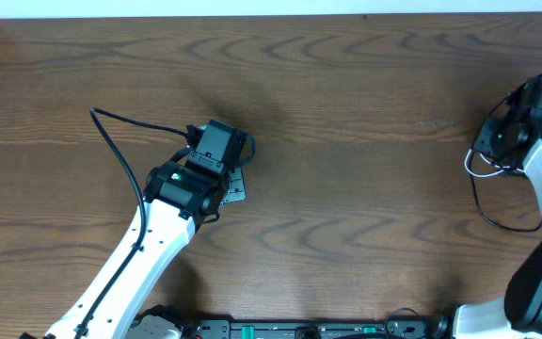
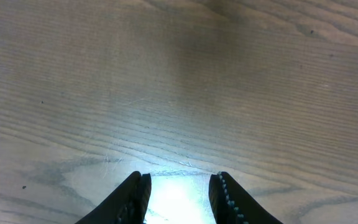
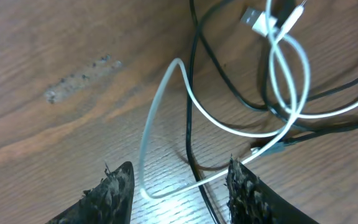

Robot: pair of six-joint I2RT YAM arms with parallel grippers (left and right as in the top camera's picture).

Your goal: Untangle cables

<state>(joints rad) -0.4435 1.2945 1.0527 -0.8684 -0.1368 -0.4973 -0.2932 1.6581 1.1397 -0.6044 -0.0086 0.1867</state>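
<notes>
Currently the right gripper (image 3: 178,179), jaws part open, hangs over the white cable (image 3: 156,111) and black cable (image 3: 189,93) crossed at the overhead frame's right edge, so closing here risks pinching both strands and tightening the knot, while the left gripper (image 2: 179,190), also part open, sits far off at centre-left.

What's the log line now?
white cable, black cable: tangled | right gripper: open above them | left gripper: open, empty

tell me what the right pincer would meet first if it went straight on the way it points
Most likely the white cable: its loop lies between the tips of the open right pincer, with the black cable right beside it. Depth is unclear, so that order is a guess.
</notes>
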